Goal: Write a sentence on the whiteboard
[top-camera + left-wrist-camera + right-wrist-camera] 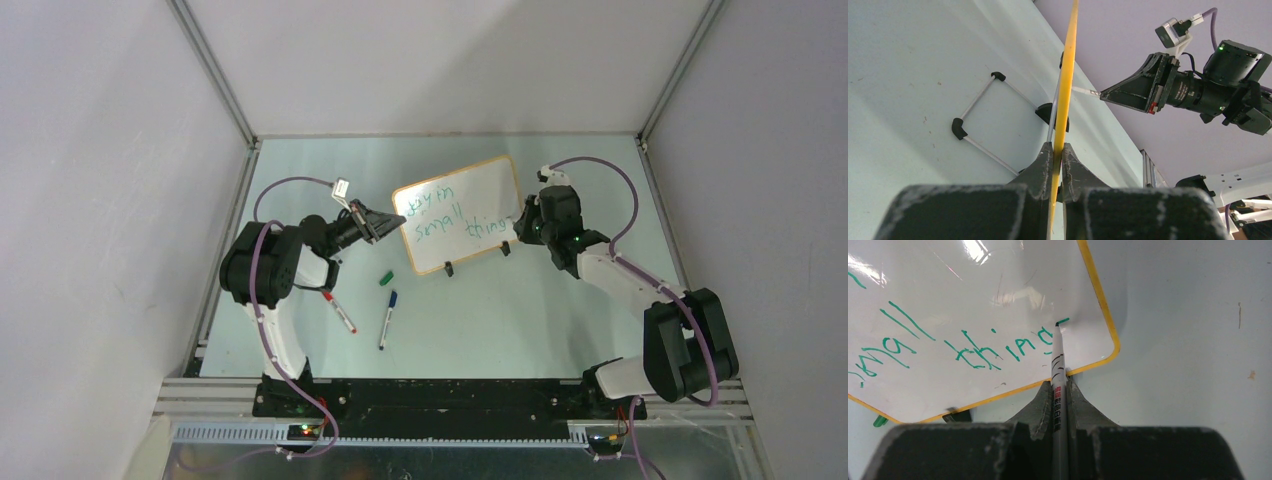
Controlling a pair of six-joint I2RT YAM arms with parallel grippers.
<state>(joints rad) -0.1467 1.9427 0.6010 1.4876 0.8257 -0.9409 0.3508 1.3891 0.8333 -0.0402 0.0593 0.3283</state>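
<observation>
End effector on the right (1058, 386) clenches a marker (1057, 360), tip on the whiteboard (998, 275), where the sentence (993, 347) has reached "thing". Left end effector (1058, 150) pinches the board's edge, holding it face up above the surface (1198, 340). Next, probably, comes a final "s" squeezed in before the rim.

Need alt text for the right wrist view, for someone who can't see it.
The right gripper is shut on a marker whose tip meets the whiteboard at the end of the green writing, by the word "thing". The orange-framed board is raised above a pale table.
</observation>
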